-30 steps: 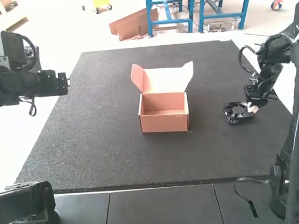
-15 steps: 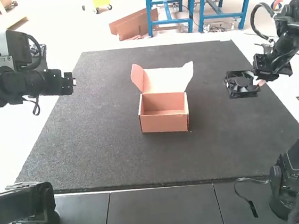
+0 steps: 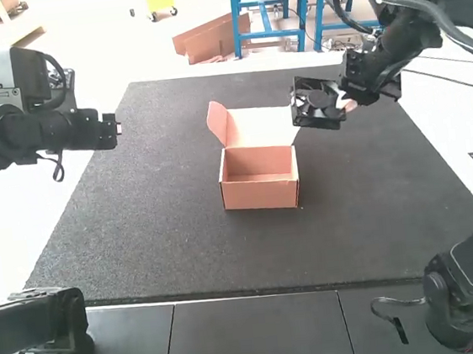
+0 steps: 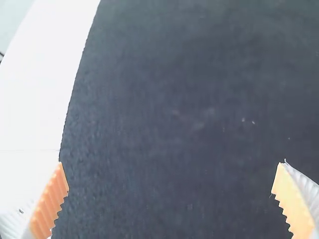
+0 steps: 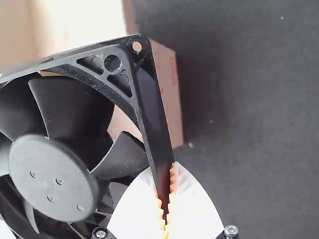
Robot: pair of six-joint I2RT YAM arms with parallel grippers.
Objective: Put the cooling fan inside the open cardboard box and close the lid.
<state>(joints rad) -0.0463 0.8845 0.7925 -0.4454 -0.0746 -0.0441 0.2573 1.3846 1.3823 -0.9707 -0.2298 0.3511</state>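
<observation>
Right gripper (image 3: 346, 104): clamped on cooling fan (image 3: 315, 106) frame, raised near open cardboard box (image 3: 258, 177). Left gripper (image 3: 114, 129): spread wide.

**Bright light, washed-out whites**

The box lid (image 3: 269, 123) glares near-white beyond the right fingers (image 5: 192, 204); the cooling fan (image 5: 55, 169) between them carries a soft sheen. Shadows on the mat (image 3: 164, 210) are faint. Bare desk (image 4: 35, 74) beside the left fingers (image 4: 47, 201) blows out white.
</observation>
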